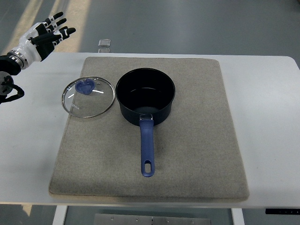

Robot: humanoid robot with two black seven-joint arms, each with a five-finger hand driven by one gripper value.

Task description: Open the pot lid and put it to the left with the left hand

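**Ana:** Nearest the camera is the front edge of the grey mat [197, 178] on the white desk [262, 140], and above it the tip of the blue pot handle [147, 150], pointing straight down the frame.

**Ben:** And the pot itself?

**Ana:** The dark pot [145, 96] sits in the middle of the mat, open, and it looks empty as far as I can tell. The glass lid [88, 97] lies flat to its left, knob [85, 86] up, its rim just beside the pot wall and slightly over the mat's left edge.

**Ben:** So the lid seems to be placed already. What about the hand?

**Ana:** The left hand [47, 32] is at the upper left of the frame, well apart from the lid, fingers spread and holding nothing. The right hand doesn't show.

**Ben:** Then the step in hand is just clearing away cleanly?

**Ana:** I'd judge so. Best to keep the fingers loose and the arm high and left, so nothing brushes the lid, which could slide on that mat edge or knock the pot.
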